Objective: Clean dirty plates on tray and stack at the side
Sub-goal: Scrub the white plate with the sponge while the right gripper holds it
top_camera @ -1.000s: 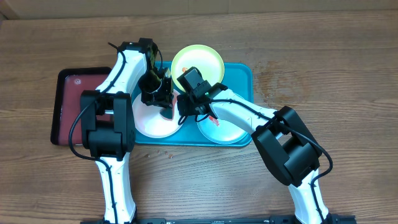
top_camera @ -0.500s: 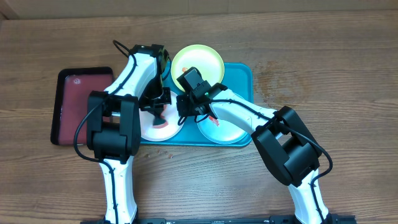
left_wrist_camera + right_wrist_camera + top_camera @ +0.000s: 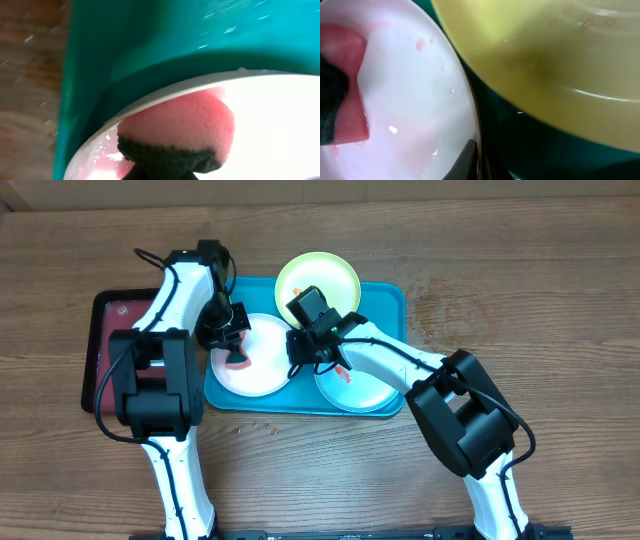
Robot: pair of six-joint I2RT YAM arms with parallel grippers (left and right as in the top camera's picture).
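The white plate (image 3: 268, 362) lies on the left half of the turquoise tray (image 3: 388, 300). My left gripper (image 3: 230, 342) is shut on a pink sponge with a dark scrub layer (image 3: 180, 125) and presses it on the plate's left part, which shows wet pink streaks (image 3: 107, 160). My right gripper (image 3: 303, 352) is shut on the plate's right rim (image 3: 470, 107), one finger (image 3: 465, 161) on the inner side. The yellow-green plate (image 3: 318, 278) sits at the tray's far edge. The pale mint plate (image 3: 362, 390), with a red smear, lies under my right arm.
A dark red black-rimmed tray (image 3: 125, 350) lies on the wooden table left of the turquoise tray, under my left arm. Bare wood (image 3: 520, 290) stretches to the right of the tray and along the front.
My left gripper has swung leftward with the sponge across the white plate, from its middle to its left part. The right gripper has stayed on the plate's right rim.
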